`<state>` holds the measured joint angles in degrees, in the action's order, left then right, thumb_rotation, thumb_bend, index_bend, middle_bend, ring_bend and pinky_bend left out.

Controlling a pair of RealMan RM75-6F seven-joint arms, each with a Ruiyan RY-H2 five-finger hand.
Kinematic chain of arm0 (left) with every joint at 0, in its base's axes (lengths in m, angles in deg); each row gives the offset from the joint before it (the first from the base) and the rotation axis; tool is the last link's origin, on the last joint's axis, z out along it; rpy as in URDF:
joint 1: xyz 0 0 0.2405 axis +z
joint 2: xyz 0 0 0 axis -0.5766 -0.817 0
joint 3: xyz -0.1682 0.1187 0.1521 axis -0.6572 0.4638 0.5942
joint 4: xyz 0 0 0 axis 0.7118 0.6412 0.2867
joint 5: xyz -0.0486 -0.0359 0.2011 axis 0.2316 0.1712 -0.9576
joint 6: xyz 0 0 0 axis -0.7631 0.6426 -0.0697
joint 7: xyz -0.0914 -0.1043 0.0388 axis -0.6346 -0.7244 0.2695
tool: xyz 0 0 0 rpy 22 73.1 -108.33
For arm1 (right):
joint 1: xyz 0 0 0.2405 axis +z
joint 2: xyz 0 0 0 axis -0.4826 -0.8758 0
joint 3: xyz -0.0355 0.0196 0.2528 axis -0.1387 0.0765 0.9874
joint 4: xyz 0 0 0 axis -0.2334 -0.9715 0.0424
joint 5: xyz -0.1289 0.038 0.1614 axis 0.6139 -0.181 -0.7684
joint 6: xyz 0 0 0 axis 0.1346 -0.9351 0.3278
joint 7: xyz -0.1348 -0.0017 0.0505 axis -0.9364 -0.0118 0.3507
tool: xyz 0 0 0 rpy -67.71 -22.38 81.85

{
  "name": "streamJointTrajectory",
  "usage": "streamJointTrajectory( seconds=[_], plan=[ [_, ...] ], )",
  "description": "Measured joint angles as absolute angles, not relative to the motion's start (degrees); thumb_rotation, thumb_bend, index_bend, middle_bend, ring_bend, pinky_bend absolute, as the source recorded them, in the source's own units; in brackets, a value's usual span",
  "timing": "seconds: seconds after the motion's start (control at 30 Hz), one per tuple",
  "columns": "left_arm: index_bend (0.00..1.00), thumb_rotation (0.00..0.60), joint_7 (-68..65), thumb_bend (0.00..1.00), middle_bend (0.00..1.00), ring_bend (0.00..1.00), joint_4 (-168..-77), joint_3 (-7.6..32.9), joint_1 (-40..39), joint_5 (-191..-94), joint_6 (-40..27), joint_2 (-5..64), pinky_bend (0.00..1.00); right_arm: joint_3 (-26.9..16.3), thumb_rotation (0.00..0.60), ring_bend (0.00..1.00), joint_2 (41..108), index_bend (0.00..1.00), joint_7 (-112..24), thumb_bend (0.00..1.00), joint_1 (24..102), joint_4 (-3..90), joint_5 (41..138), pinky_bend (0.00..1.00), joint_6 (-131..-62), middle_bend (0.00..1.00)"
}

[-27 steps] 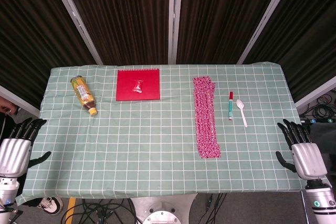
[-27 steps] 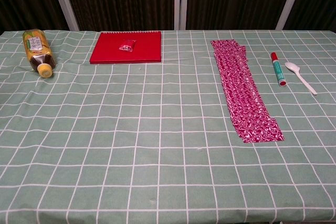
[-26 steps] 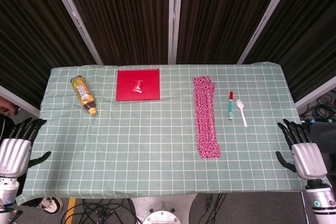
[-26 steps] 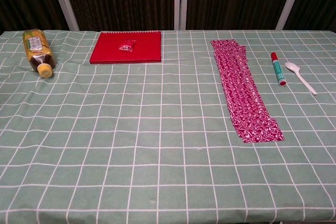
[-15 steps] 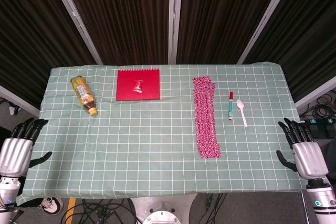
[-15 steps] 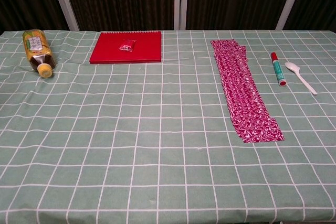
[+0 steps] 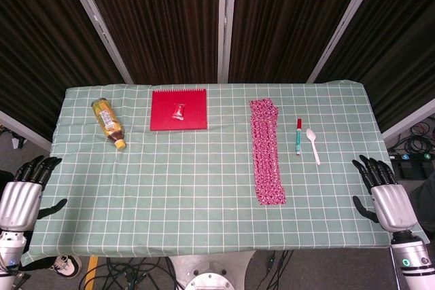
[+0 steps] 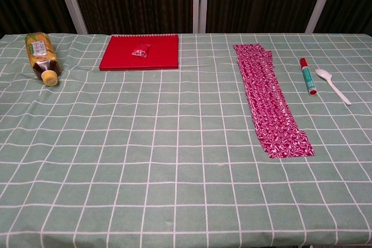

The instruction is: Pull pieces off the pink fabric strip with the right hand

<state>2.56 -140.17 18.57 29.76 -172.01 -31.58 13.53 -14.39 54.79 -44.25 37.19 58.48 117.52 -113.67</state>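
Observation:
The pink patterned fabric strip point(image 7: 266, 150) lies flat and lengthwise on the green checked tablecloth point(image 7: 190, 181), right of centre; in the chest view the strip point(image 8: 269, 104) runs from the far edge toward me. My right hand point(image 7: 382, 191) hovers open at the table's right edge, fingers spread, well away from the strip. Off the left edge of the table, my left hand point(image 7: 24, 191) is open too and holds nothing. Neither hand appears in the chest view.
A red-and-green marker point(image 7: 298, 136) and a white plastic spoon point(image 7: 312, 144) lie just right of the strip. A red notebook point(image 7: 179, 109) with a small wrapped candy point(image 7: 179, 111) on it sits at the back. A tea bottle point(image 7: 108, 122) lies at the far left.
My right hand has shifted slightly left toward the table edge. My left hand has barely moved. Nothing on the table has changed.

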Motion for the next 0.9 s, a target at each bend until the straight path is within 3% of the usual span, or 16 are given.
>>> streamJointTrajectory(
  seconds=[0.07, 0.17, 0.23, 0.3, 0.33, 0.4, 0.43, 0.5, 0.63, 0.9],
  plan=[
    [0.15, 0.6, 2.5, 0.1, 0.16, 0.1, -140.0, 18.6, 29.8, -172.0, -31.5, 13.5, 0.19, -14.5, 0.6, 0.0, 55.0, 0.0, -44.6, 0.39, 37.4, 58.5, 117.5, 0.07, -112.9, 0.02],
    [0.15, 0.6, 2.3, 0.1, 0.16, 0.1, -139.8, 18.8, 29.8, -171.9, -31.3, 13.6, 0.19, -14.8, 0.6, 0.01, 55.4, 0.0, -45.7, 0.63, 37.9, 58.6, 117.4, 0.07, -111.7, 0.04],
    [0.15, 0.6, 2.2, 0.1, 0.16, 0.1, -139.6, 18.8, 29.8, -171.8, -31.2, 13.7, 0.19, -15.1, 0.6, 0.08, 55.7, 0.0, -46.5, 0.79, 38.2, 58.8, 117.4, 0.14, -110.7, 0.1],
    [0.15, 0.6, 2.1, 0.1, 0.16, 0.1, -139.5, 18.8, 29.8, -171.8, -31.2, 13.8, 0.19, -15.4, 0.6, 0.26, 56.3, 0.0, -47.5, 0.92, 38.7, 59.0, 117.5, 0.31, -109.4, 0.25],
    [0.15, 0.6, 2.1, 0.1, 0.16, 0.1, -139.4, 18.8, 29.9, -171.8, -31.2, 13.8, 0.19, -15.6, 0.6, 0.34, 56.5, 0.0, -47.9, 0.94, 38.9, 59.1, 117.5, 0.38, -108.7, 0.33],
    [0.15, 0.6, 1.9, 0.1, 0.16, 0.1, -139.2, 18.9, 29.9, -171.7, -31.2, 13.8, 0.19, -16.0, 0.6, 0.58, 57.1, 0.0, -49.1, 0.95, 39.5, 59.3, 117.4, 0.57, -107.1, 0.6],
    [0.15, 0.6, 1.8, 0.1, 0.16, 0.1, -139.1, 18.9, 30.0, -171.7, -31.1, 13.8, 0.19, -16.2, 0.6, 0.66, 57.3, 0.0, -49.6, 0.95, 39.7, 59.5, 117.4, 0.62, -106.4, 0.7],
    [0.15, 0.6, 1.8, 0.1, 0.16, 0.1, -139.1, 18.8, 29.8, -171.5, -30.9, 13.8, 0.19, -16.7, 0.6, 0.74, 57.9, 0.0, -51.1, 0.96, 40.3, 59.7, 117.4, 0.66, -104.9, 0.81],
    [0.15, 0.6, 1.8, 0.09, 0.16, 0.1, -139.2, 18.7, 29.7, -171.1, -30.5, 13.8, 0.19, -17.3, 0.6, 0.8, 59.3, 0.0, -54.7, 0.97, 41.0, 59.9, 117.4, 0.68, -103.4, 0.9],
    [0.15, 0.6, 1.0, 0.1, 0.16, 0.1, -138.6, 18.7, 29.7, -170.6, -30.2, 13.8, 0.19, -19.6, 0.6, 0.82, 61.6, 0.0, -59.3, 0.99, 42.5, 61.8, 117.2, 0.68, -97.8, 0.92]
  ],
)
